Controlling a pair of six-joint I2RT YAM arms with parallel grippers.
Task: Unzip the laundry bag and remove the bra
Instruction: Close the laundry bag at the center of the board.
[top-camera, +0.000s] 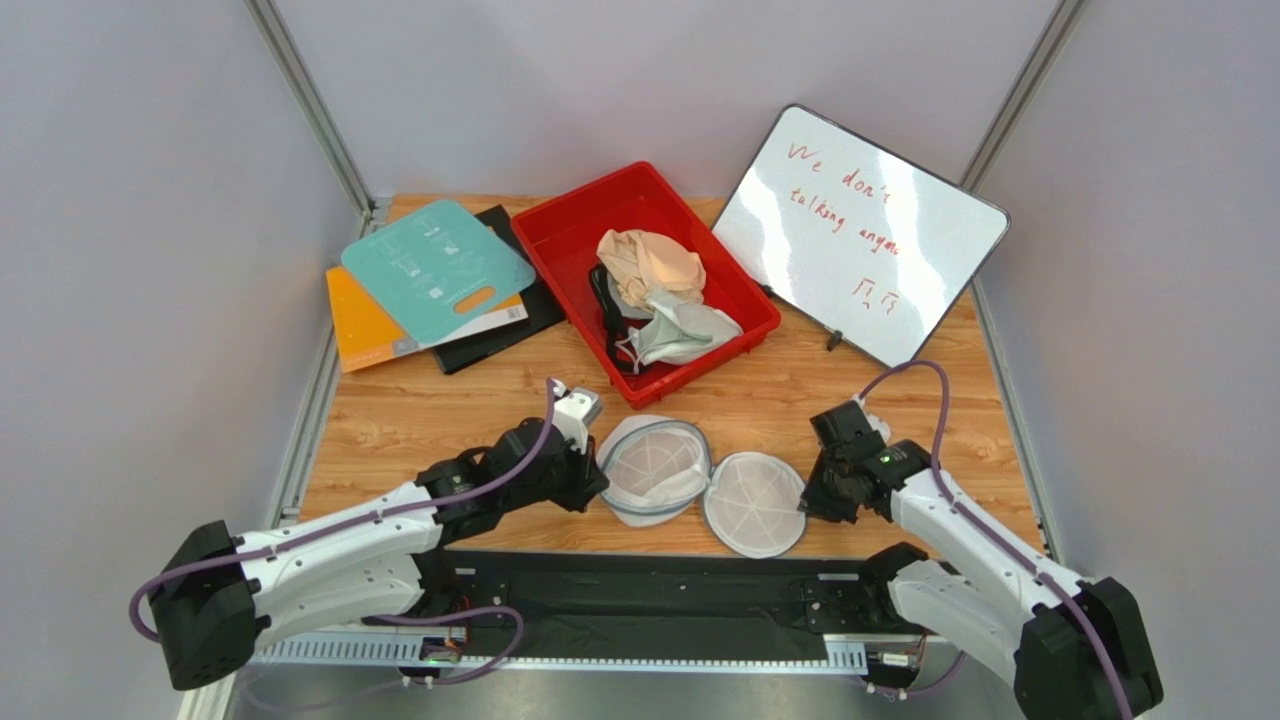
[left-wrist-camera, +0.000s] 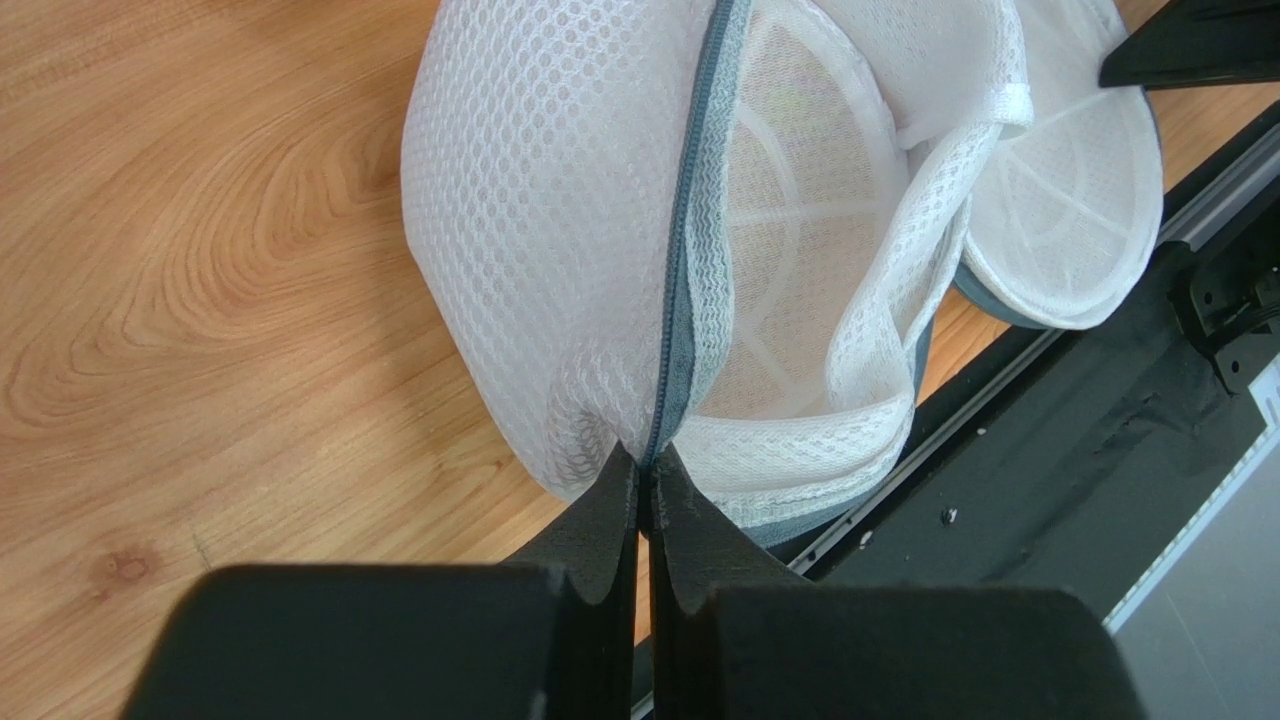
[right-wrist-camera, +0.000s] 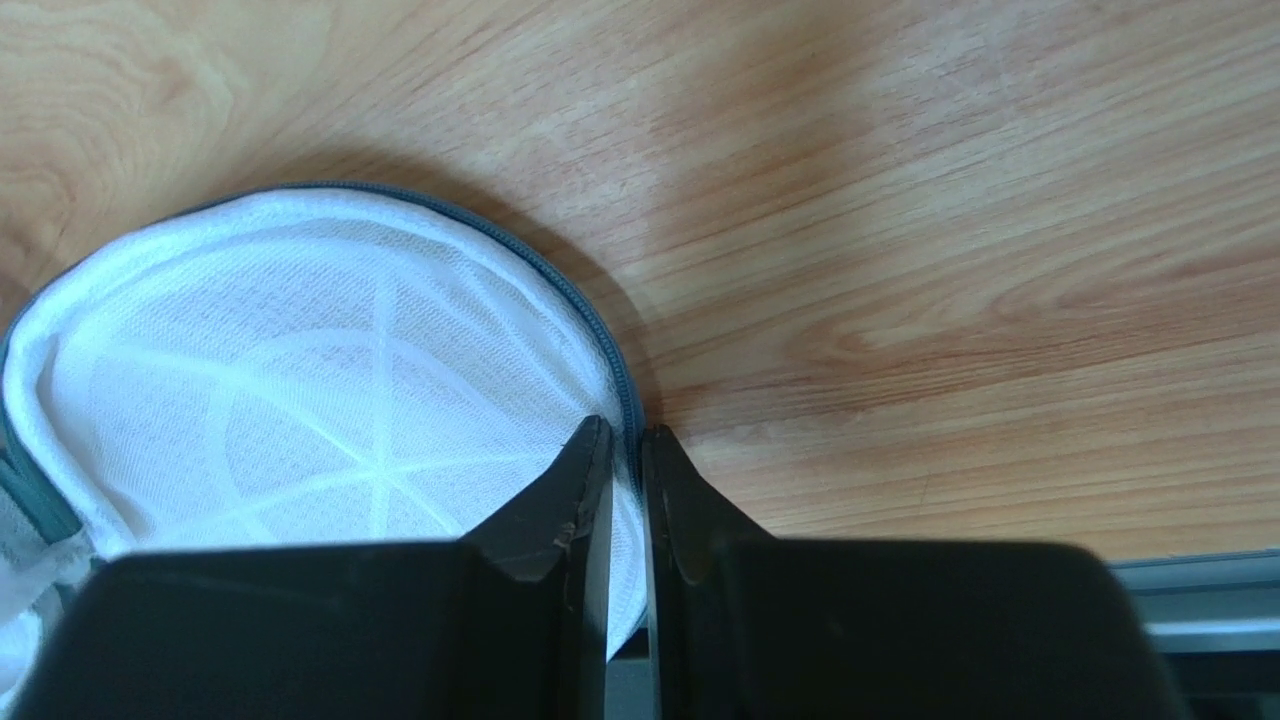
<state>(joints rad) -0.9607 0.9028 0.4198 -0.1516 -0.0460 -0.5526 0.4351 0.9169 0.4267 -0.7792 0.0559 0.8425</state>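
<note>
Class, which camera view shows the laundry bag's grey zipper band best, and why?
Left wrist: the zipper band runs close-up across the mesh laundry bag. The right wrist shows a thinner band around one mesh half; the top view the whole open bag, but small.

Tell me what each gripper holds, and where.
The left gripper and right gripper each pinch the round white mesh laundry bag at its grey zipper rim.

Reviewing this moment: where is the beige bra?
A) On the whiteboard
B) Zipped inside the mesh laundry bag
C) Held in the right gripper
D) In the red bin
D: the beige bra lies in the red bin at the back of the table, while the laundry bag near the arms gapes open, showing only white mesh.
</note>
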